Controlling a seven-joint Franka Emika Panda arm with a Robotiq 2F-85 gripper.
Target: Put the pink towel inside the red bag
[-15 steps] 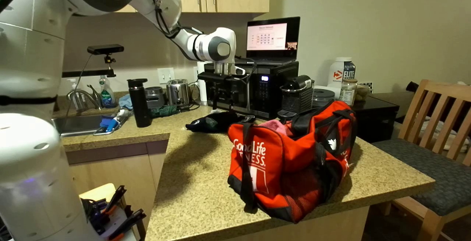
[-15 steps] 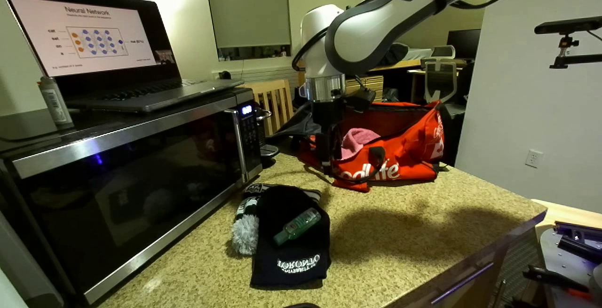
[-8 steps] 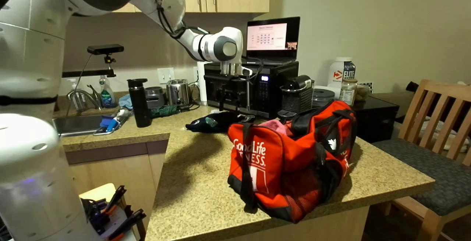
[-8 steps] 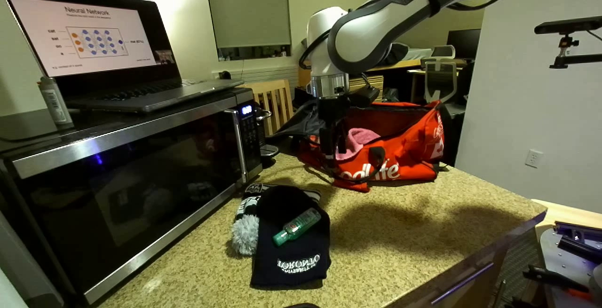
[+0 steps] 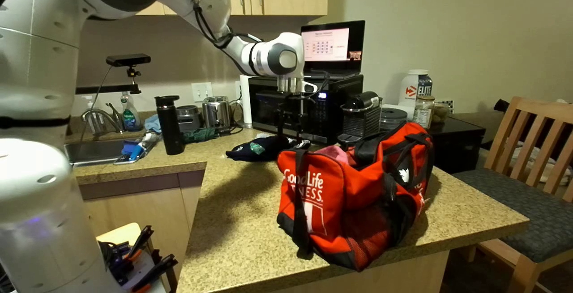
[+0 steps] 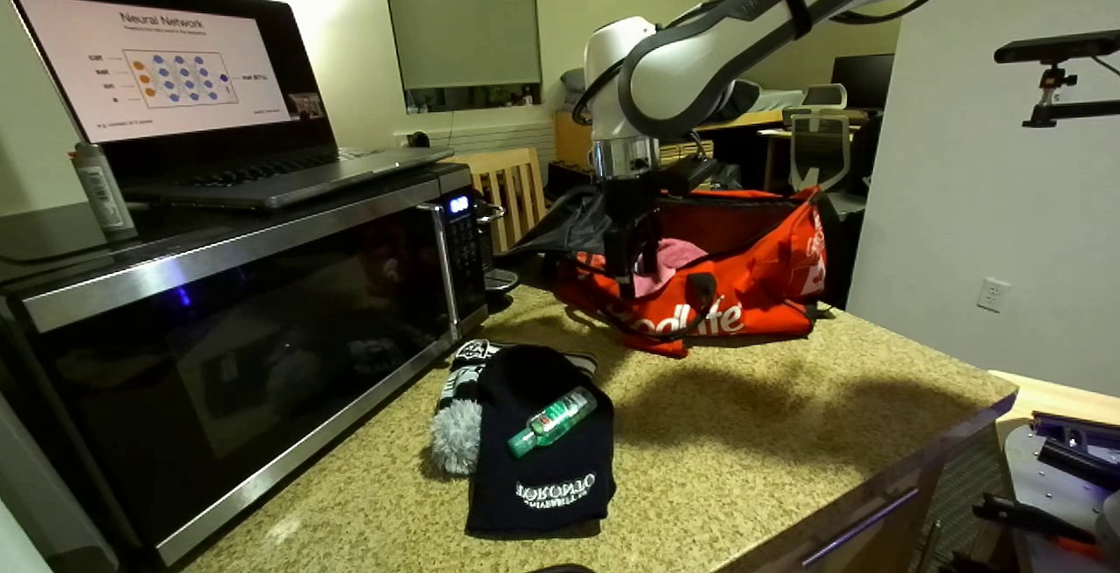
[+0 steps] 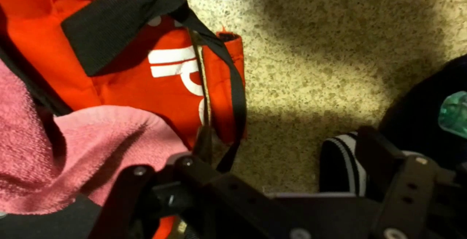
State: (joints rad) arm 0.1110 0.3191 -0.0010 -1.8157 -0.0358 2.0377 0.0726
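Wrist view: pink towel (image 7: pixel 105 140) crosses red bag's (image 7: pixel 131 89) edge, countertop (image 7: pixel 303 85) alongside.

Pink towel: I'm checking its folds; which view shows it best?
The wrist view: the pink towel appears large, folds clear, though cropped at left. In an exterior view, the gripper partly blocks it; in an exterior view, only a patch peeks from the red bag.

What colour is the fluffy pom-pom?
The pom-pom is light grey; it shows best in an exterior view.
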